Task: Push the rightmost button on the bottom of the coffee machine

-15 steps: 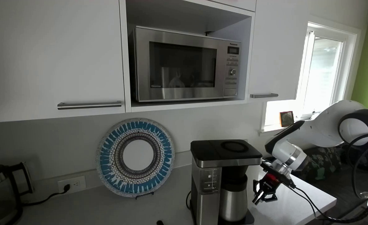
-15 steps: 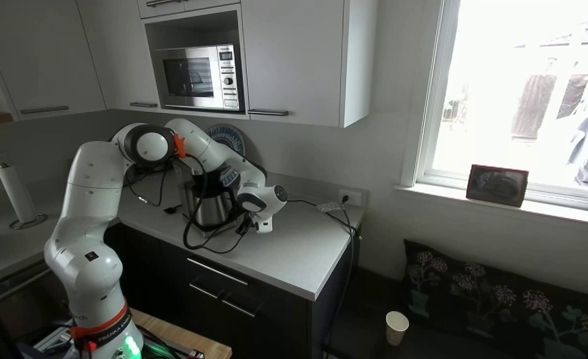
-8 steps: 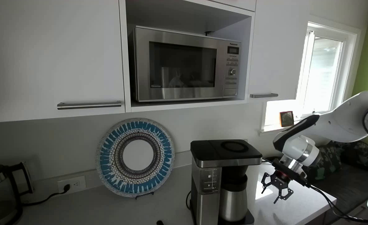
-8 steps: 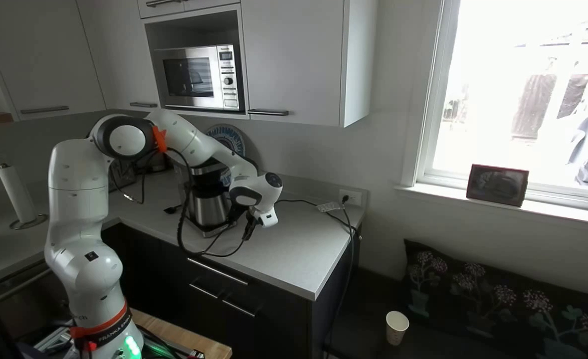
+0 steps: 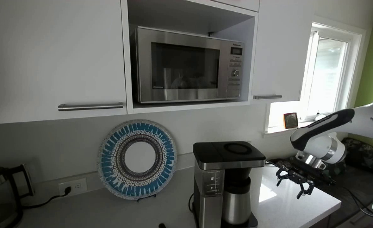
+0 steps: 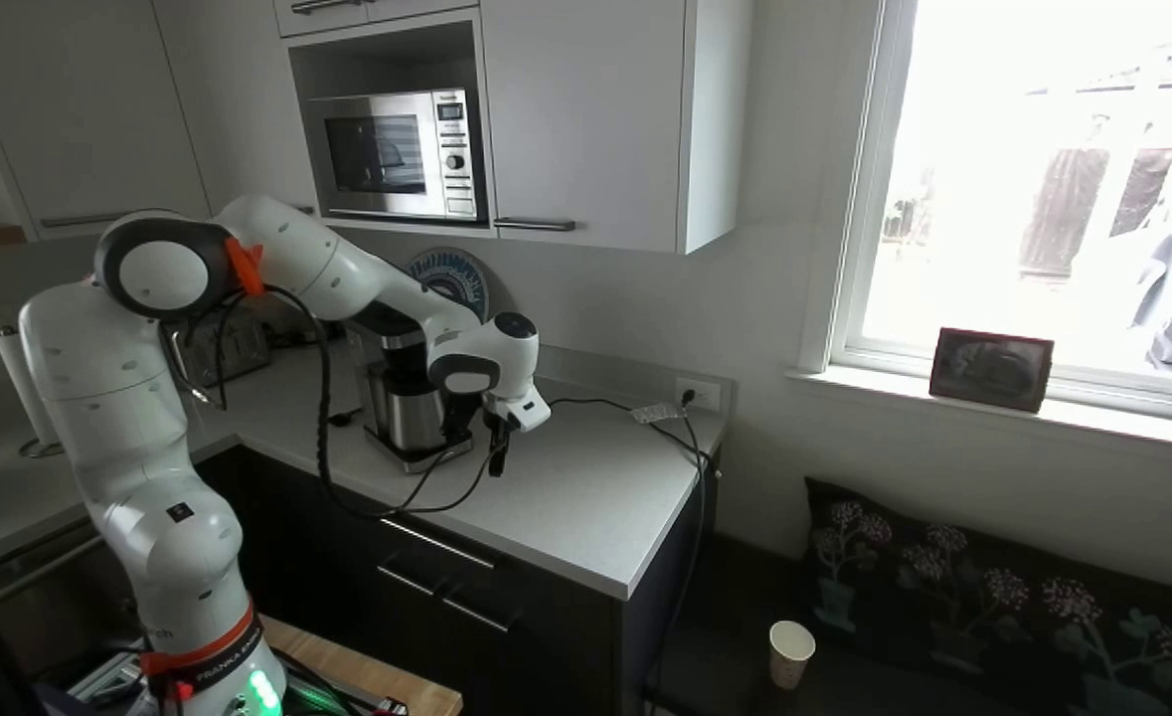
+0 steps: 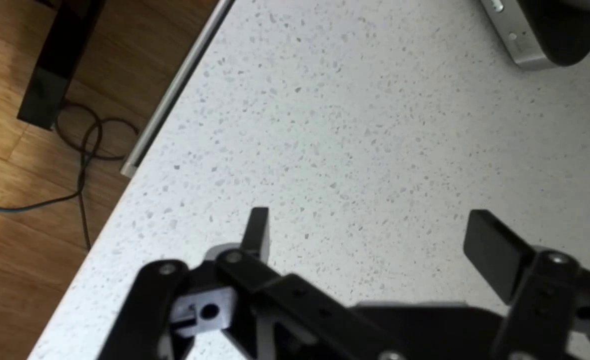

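My one gripper (image 7: 372, 235): two fingers (image 7: 495, 250) spread wide, holding nothing, above the counter (image 7: 350, 125). One coffee machine (image 5: 210, 185), nine o'clock in an exterior view; wrist view gets just its base corner (image 7: 525, 50), one o'clock, two spots (image 7: 512, 36), can't tell if buttons. One microwave (image 5: 186, 66), twelve o'clock in one exterior view, eleven o'clock in the other, label "Panasonic". My arm base (image 6: 213, 661) reads "FRANKA". One paper cup (image 6: 790, 653), four o'clock, only in an exterior view. Wrist view alone: cable (image 7: 85, 155), ten o'clock.

white cabinets (image 5: 53, 60), bright window (image 5: 327, 72) near a green wall (image 5: 372, 63), wooden floor (image 7: 19, 275).
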Robot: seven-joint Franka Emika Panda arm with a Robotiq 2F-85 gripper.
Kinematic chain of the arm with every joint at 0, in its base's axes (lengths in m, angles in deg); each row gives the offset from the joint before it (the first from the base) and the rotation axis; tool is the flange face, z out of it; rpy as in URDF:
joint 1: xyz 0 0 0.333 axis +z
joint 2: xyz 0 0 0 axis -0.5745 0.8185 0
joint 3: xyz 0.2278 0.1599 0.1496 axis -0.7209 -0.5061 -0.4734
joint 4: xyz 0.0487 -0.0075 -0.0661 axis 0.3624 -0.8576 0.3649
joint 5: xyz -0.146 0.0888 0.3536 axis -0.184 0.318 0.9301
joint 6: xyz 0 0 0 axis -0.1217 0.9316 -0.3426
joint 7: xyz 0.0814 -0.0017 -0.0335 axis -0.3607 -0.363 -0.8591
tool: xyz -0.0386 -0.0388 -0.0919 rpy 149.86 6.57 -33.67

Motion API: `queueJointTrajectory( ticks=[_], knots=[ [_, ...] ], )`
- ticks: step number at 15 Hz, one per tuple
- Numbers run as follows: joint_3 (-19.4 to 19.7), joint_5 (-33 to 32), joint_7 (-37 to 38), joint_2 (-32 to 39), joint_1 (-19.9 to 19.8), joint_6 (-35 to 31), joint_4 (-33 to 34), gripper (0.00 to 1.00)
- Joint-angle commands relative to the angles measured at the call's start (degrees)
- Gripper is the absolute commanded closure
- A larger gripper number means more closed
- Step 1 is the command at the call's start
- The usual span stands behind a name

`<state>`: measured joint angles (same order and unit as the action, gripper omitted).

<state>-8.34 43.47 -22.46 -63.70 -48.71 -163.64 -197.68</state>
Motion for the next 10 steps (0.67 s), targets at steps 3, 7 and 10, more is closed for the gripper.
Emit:
queueJointTrajectory(
  ticks=[3, 7, 10],
  knots=[
    [-0.5, -13.2, 0.3, -11.7, -2.4, -1.0, -7.4, 0.0],
    [-1.1, -22.3, -1.4, -18.9, -4.2, 0.1, -11.3, 0.0],
    [-1.3, -25.1, -4.4, -24.5, -4.7, 1.2, -13.7, 0.0]
  ],
)
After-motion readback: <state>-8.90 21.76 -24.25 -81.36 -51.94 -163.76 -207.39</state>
